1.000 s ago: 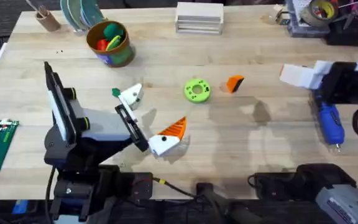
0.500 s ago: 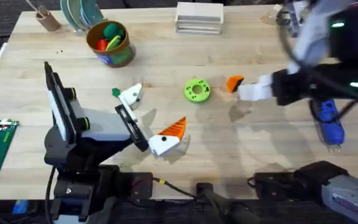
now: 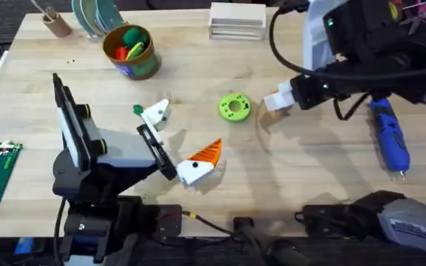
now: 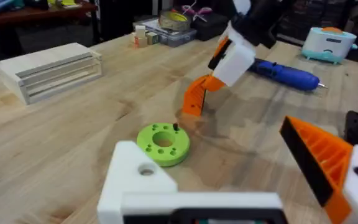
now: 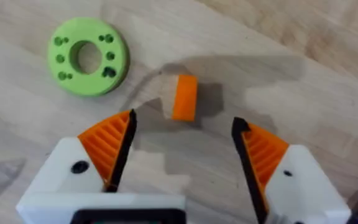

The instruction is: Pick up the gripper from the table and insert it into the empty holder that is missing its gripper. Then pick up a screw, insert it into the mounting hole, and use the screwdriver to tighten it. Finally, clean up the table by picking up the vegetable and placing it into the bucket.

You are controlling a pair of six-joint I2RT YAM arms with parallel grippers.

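Observation:
The loose orange gripper (image 5: 184, 97) lies on the table (image 3: 309, 170), right under my right gripper (image 5: 184, 124), which hangs open above it with a finger on each side. From overhead the right gripper (image 3: 276, 100) covers that piece. My left gripper (image 3: 180, 133) rests open on the table. One of its fingers is the bare white holder (image 3: 156, 113) (image 4: 138, 180); the other carries an orange tip (image 3: 207, 151) (image 4: 319, 162). A small dark-green vegetable (image 3: 137, 110) lies beside the holder. The blue screwdriver (image 3: 389, 137) (image 4: 288, 71) lies at the right.
A bright green disc (image 3: 234, 107) (image 5: 89, 56) with holes sits left of the right gripper, a small dark piece (image 4: 175, 127) standing in it. The bucket (image 3: 130, 52) holding toys stands at the back left. A pale slatted rack (image 3: 237, 20) is at the back.
My right arm has swung left from beside the screwdriver to above the loose orange gripper, now covering it from overhead. The left arm has not moved.

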